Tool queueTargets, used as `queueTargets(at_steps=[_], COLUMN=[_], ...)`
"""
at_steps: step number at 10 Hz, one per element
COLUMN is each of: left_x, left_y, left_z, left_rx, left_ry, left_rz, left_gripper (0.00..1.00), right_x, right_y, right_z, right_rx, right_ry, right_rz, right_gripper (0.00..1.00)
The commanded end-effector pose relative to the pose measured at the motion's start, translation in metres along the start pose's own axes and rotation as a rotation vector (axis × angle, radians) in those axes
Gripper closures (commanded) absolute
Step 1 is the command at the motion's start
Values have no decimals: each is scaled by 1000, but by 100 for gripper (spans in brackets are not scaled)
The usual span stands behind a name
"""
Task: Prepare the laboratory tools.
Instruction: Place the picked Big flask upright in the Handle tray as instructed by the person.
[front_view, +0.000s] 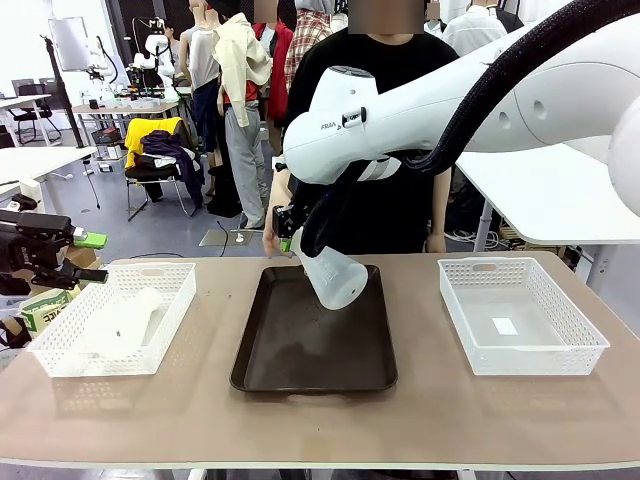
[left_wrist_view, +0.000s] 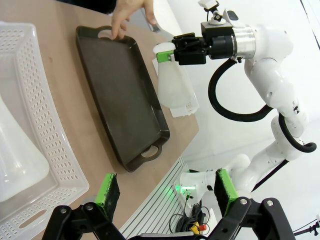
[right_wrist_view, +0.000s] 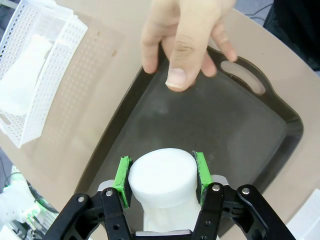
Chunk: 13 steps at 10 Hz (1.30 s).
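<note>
The right gripper (right_wrist_view: 161, 172) is clamped on the neck of one flask (front_view: 335, 275), holding it tilted above the brown tray (front_view: 310, 350) — a person's hand (right_wrist_view: 185, 45) hovers above the tray's far rim. The left gripper (left_wrist_view: 167, 187) stands wide, holding nothing, beside the left basket (front_view: 60, 350) — the second flask (front_view: 125, 325) lies inside.

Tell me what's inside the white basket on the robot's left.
One frosted flask lies in the left basket. The flask covers the floor beneath it.

— Left arm?
— Low at the left edge. Its black two-finger left gripper (front_view: 93, 257) is level, green pads spread wide, empty.
— Right?
— Reaching across the middle, right gripper (front_view: 290, 240) clamped on a translucent frosted-white conical flask (front_view: 335, 280).
</note>
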<state>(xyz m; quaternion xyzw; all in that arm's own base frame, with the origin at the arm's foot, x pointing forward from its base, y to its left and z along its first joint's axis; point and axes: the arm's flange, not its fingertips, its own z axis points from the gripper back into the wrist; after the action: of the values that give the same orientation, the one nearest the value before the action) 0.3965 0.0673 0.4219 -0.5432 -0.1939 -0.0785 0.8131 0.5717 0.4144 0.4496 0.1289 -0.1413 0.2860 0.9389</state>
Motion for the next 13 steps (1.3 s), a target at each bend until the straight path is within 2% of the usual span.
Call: queueTargets(at_steps=[1,3,5,6,8,11,13], left_x=[1,1,1,1,1,1,1], left_y=[-1,-1,-1,-1,-1,-1,-1], left_z=[1,1,1,1,1,1,1], left_rx=[-17,-17,-17,-17,-17,-17,-17], left_ry=[-13,-13,-13,-13,-13,-13,-13], left_rz=[-4,-4,-4,-4,-4,-4,-4], left_gripper=[0,0,0,0,0,0,0], right_x=[1,0,-12,-15,-18,-18,-14], right_y=[-1,0,3,2,-4,-32,-51], right_z=[0,0,16,24,39,47,41], right_rx=[-1,0,-57,-30,112,411,512], right_ry=[-6,0,-6,-24,-82,-217,-279], right_rz=[2,0,78,118,245,487,523], right_gripper=[100,100,100,100,100,100,100])
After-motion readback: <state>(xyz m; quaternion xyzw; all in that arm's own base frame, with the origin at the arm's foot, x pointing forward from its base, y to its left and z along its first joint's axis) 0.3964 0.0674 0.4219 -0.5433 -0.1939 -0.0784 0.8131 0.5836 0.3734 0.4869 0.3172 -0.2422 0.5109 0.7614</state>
